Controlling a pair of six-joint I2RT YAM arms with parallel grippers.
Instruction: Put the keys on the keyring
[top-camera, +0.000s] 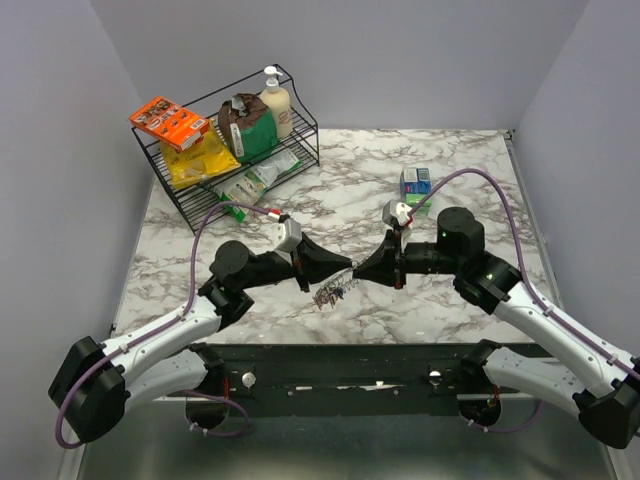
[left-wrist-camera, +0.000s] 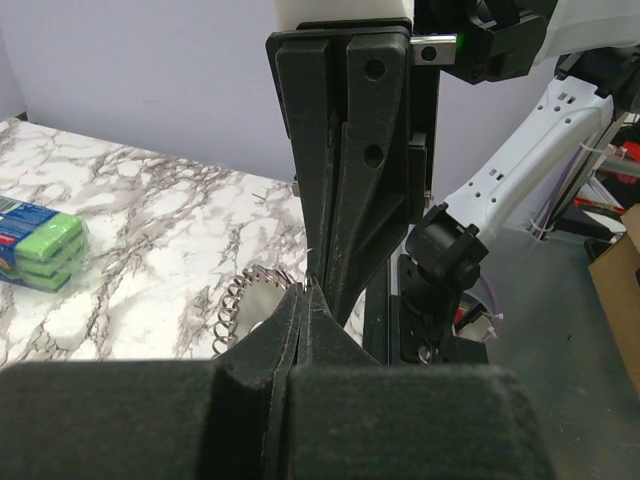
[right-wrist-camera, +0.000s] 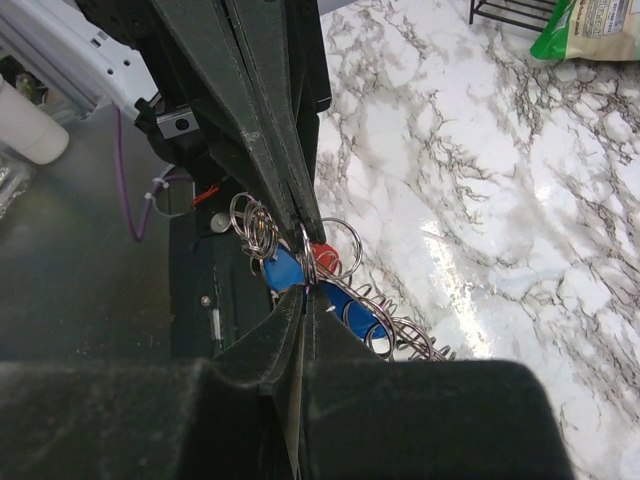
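Observation:
My two grippers meet tip to tip above the table's front middle. The left gripper (top-camera: 345, 268) (left-wrist-camera: 305, 293) is shut, with the coil-like silvery keyring (left-wrist-camera: 243, 300) (right-wrist-camera: 405, 338) running out from its tips. The right gripper (top-camera: 358, 271) (right-wrist-camera: 303, 292) is shut on a thin split ring (right-wrist-camera: 310, 262) standing upright between both sets of fingertips. Under the pinch hang the keys (top-camera: 330, 294): two blue heads (right-wrist-camera: 283, 270) and a red head (right-wrist-camera: 322, 252), with more small rings (right-wrist-camera: 254, 221) bunched beside them. The left gripper's fingers (right-wrist-camera: 250, 100) come down from above in the right wrist view.
A black wire rack (top-camera: 300, 150) with snack packs and a soap bottle (top-camera: 275, 100) stands at the back left. A pack of green and blue sponges (top-camera: 416, 185) (left-wrist-camera: 40, 245) lies at the back right. The table's dark front edge (top-camera: 340, 352) runs just below the grippers.

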